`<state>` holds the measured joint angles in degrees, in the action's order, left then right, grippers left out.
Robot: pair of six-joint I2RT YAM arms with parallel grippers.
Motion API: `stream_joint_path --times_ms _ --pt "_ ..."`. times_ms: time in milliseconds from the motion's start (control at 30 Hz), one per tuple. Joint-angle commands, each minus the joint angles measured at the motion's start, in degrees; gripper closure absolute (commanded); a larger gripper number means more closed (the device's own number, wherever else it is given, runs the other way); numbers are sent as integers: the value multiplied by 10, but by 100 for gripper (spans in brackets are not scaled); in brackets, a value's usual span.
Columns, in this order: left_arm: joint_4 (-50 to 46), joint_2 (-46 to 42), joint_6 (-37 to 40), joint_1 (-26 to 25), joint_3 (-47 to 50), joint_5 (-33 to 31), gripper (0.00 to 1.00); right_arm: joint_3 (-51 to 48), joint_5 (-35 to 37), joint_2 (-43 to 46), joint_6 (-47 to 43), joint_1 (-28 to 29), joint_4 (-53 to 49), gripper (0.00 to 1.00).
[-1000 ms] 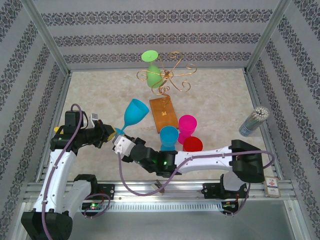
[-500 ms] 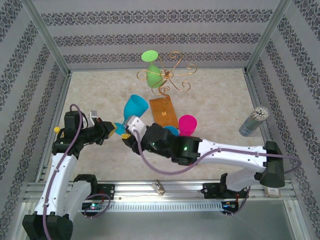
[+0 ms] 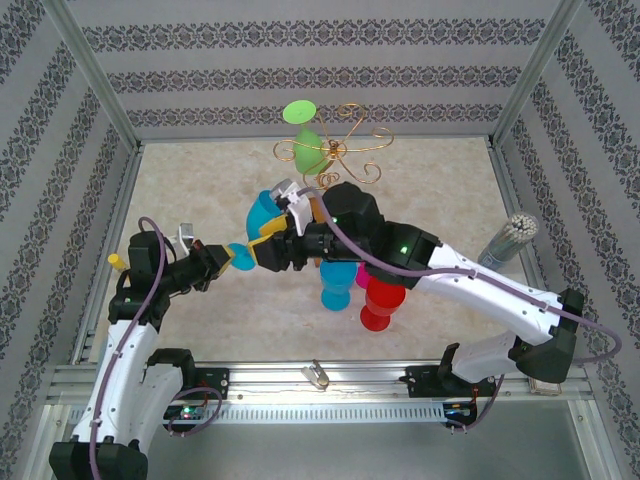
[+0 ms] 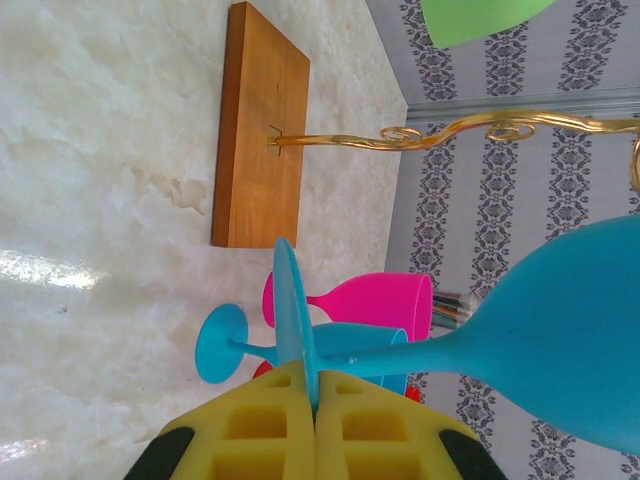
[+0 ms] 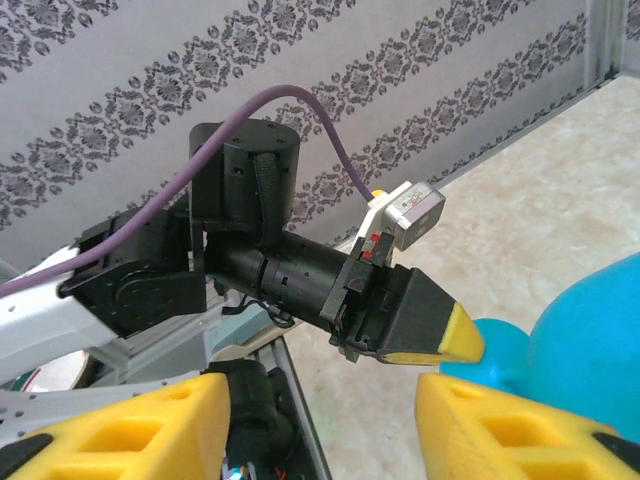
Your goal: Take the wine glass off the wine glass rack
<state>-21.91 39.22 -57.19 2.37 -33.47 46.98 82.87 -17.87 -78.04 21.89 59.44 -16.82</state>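
While the left pincer (image 4: 314,388) is pinching the flat foot of the blue glass (image 4: 570,340) and holding it tilted above the tabletop (image 3: 440,190), the right pincer (image 5: 322,395) is spread wide. It sits right next to that glass's bowl, facing the left one. Green glass (image 3: 306,130) hangs upside down on the rack (image 3: 350,148), and the rack's wooden base (image 4: 258,140) lies flat near a cluster standing on the tabletop: pink glass (image 4: 370,298), red glass (image 3: 380,305) and a second blue glass (image 3: 335,290). Grey tube of sticks (image 3: 508,240) is over by the right wall. Fwiw, the tiny red marking (image 5: 372,245) on the left wrist is too small to read.
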Motion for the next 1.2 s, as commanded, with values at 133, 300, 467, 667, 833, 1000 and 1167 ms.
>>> stream_joint_path --times_ms 133,300,467,667,833,1000,1167 --pt "85 -23 -20 3 33 23 100 31 -92 -10 20 -71 -30 40" --pt "93 -36 -20 3 48 21 100 41 -118 -36 32 -109 -30 40" --pt "87 -37 -14 2 50 18 100 60 -130 -74 20 -117 -39 41" --pt "69 -36 -4 3 45 15 100 83 -142 -105 6 -119 -53 50" --pt "53 -34 8 3 40 10 100 99 -142 -116 -13 -119 -72 59" --pt "50 -30 11 3 38 7 100 115 -140 -126 -30 -119 -97 63" --pt "49 -28 11 3 37 8 100 117 -133 -131 -38 -119 -106 64"
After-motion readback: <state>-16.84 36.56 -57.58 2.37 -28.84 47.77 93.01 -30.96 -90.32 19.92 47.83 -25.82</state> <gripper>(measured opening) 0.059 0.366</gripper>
